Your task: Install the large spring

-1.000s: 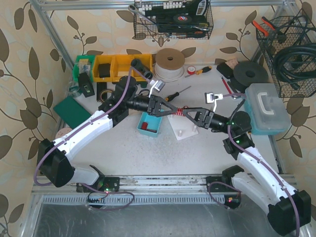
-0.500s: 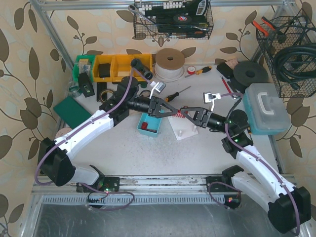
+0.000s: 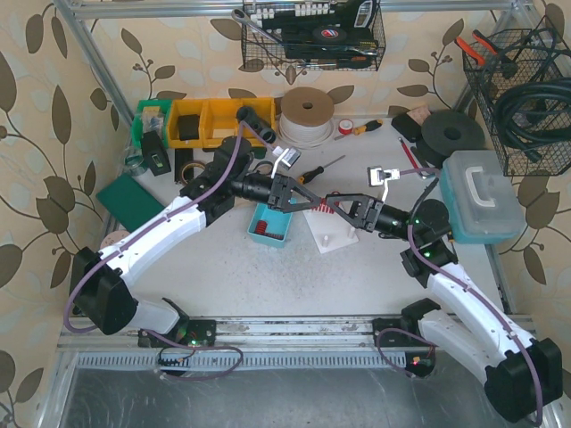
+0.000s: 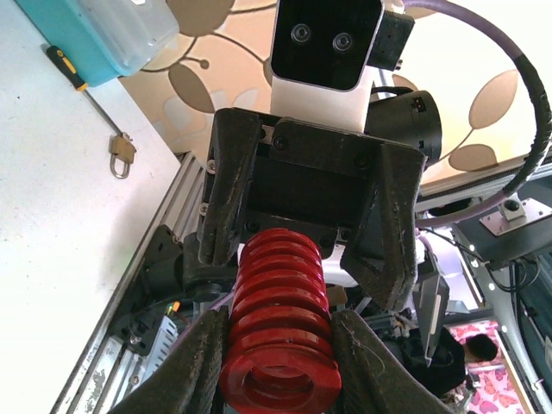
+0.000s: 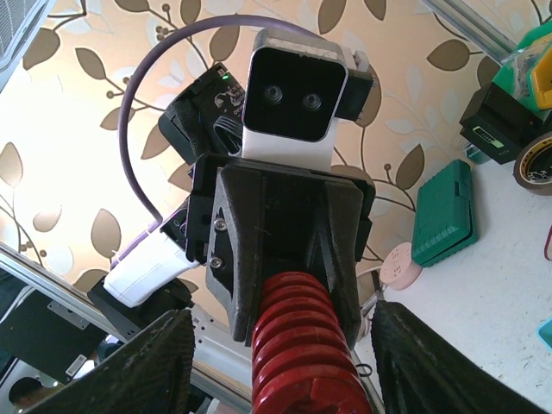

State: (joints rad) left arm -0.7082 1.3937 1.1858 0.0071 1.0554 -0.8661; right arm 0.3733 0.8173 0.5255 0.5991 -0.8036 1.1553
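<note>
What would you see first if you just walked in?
The bright red spring jumps out. It is held up in the air over the middle of the table, right between the two robot arms. The left hand squeezes one end, and the right hand sits open around the other end.

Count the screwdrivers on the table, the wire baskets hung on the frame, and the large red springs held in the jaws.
Screwdrivers: 3
Wire baskets: 2
Large red spring: 1
Total: 6
</note>
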